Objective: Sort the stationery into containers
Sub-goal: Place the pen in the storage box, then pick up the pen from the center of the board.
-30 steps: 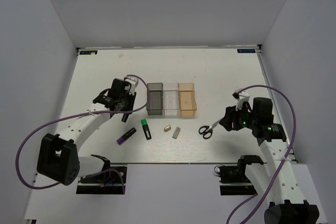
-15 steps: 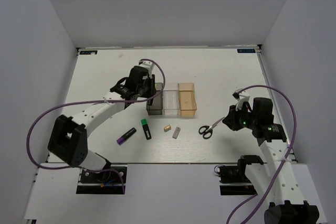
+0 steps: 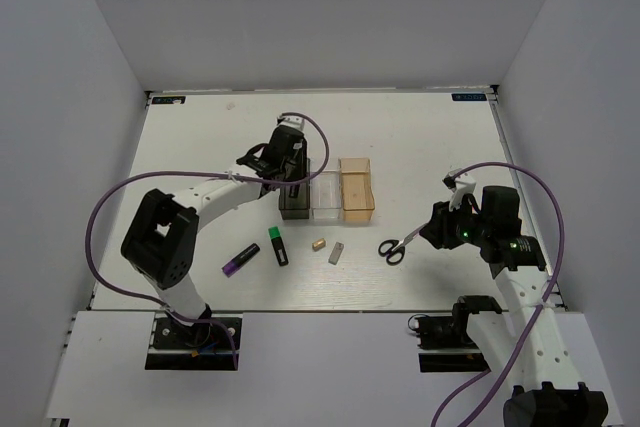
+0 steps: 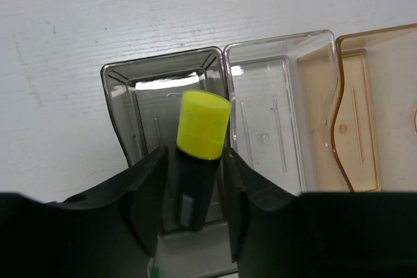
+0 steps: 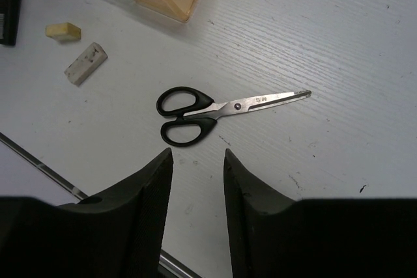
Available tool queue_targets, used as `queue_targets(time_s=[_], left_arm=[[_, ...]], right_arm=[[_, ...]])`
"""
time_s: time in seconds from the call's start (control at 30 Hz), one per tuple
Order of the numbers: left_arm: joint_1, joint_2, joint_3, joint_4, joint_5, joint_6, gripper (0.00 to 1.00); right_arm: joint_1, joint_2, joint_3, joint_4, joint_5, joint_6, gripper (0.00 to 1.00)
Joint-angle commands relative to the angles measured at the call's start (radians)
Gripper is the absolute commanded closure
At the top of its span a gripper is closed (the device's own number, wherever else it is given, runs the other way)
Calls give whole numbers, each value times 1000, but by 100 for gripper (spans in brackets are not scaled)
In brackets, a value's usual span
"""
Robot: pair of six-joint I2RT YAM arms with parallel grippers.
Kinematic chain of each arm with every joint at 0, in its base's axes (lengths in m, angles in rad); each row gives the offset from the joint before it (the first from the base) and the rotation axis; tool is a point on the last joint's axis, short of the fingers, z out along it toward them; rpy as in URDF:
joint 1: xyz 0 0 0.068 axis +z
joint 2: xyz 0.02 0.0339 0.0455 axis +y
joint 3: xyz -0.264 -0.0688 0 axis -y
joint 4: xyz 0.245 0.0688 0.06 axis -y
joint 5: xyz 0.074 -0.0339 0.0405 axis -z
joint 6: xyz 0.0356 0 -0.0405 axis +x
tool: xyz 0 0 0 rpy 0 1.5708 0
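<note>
My left gripper [image 3: 292, 175] hovers over the smoky dark grey bin [image 4: 117, 96]. Its jaws stand open. The yellow-capped marker [image 4: 203, 128] stands loose between them with slim gaps on both sides, its lower end inside that bin. The clear bin [image 4: 273, 109] and orange bin [image 4: 371, 115] sit empty to its right. My right gripper [image 5: 199, 154] is open well above the table, with the black-handled scissors [image 5: 195, 115] lying flat a little ahead of its fingertips. The green-capped marker [image 3: 278, 245], purple-capped marker [image 3: 240, 259], tan block [image 3: 319, 245] and grey block [image 3: 336, 252] lie in front of the bins.
White walls enclose the table on three sides. The left arm's purple cable [image 3: 110, 207] loops over the table's left part. The table's near edge [image 5: 39, 161] runs under my right gripper.
My left arm swung right, carrying the yellow-capped marker from beside the bins to over the dark grey bin, and its jaws have loosened. The right arm has barely moved.
</note>
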Motion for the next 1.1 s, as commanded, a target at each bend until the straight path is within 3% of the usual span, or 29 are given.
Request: queue_targets(time_s=[0.0,0.1,0.23,0.27,0.3,0.33,0.37,0.43,0.47,0.5,0.53,0.63,0.7,1.07], left_arm=[[-14,-26,34,20,-25,-9,48],[-17,-71,32,11,-25,-6,40],[-34,-146,40,-20,-43,19,43],[-46,-158,35,-76,-49,12,56],[-53,-215,27,-104,-52,3,90],[-63,-236,20,-130,-100,-24,100],[-92,-281,0,-242,-124,-84,100],[-109,-377,-75,-303,-176,-141,100],[-130,-398,-104,-361,-190,-264,98],[-150,-419,-188,-413,-200,-303,95],[-168,-478,-219,-440,-203,-404,80],[-213,-540,-354,-435,-189,-498,53],[-225,-534,-400,-422,-181,-532,48],[-291,-332,-410,-308,-204,-524,47]], right_arm=[[1,-6,35,4,-12,-4,59],[-1,-6,33,3,-12,-6,56],[1,-5,33,3,-12,-6,53],[-1,-8,35,1,-9,-4,53],[-2,-8,36,0,-9,-4,53],[-1,-9,36,0,-7,-6,58],[-2,-11,35,1,-6,-6,62],[-2,-11,33,0,6,-4,71],[-1,-14,36,3,6,-4,77],[2,-14,35,4,11,-3,77],[-1,-9,33,4,13,1,77],[1,-3,33,9,11,1,63],[2,3,33,9,13,1,55],[-4,17,32,9,28,-4,54]])
